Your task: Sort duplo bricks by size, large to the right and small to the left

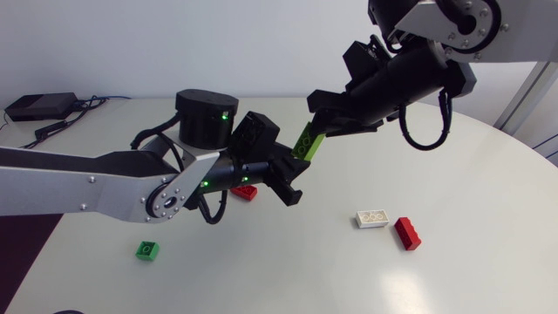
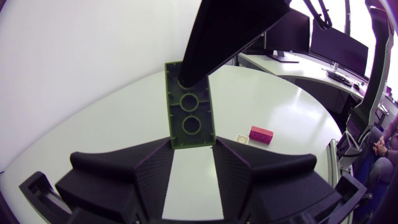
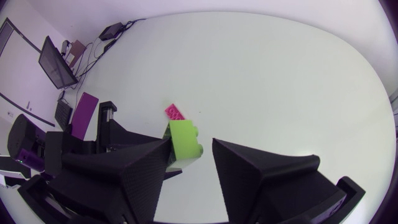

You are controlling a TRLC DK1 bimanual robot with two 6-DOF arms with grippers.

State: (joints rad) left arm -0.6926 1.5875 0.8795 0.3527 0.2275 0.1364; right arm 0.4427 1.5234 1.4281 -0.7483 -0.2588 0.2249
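The long green brick (image 1: 307,141) hangs in the air over the middle of the surface (image 1: 488,270), tilted, with its upper end toward 1 o'clock. The left pincer (image 1: 293,171) is pinching its lower end. In the left wrist view both fingertips press against the brick's two long sides, and the face with round rings is turned to the camera.

The right pincer (image 1: 323,125) meets the upper end from 2 o'clock. It is spread: in the right wrist view one finger (image 3: 146,168) lies against the brick, while a strip of bare surface shows between the brick and the other finger (image 3: 249,168).

On the surface, a red brick (image 1: 247,193) lies just under the left arm, at 7 o'clock from the long green brick. A white brick (image 1: 372,218) lies at 4 o'clock from it, with a second red brick (image 1: 407,233) just beside that one, again at 4 o'clock. A small green brick (image 1: 147,251) sits well apart from the others, out at 8 o'clock.
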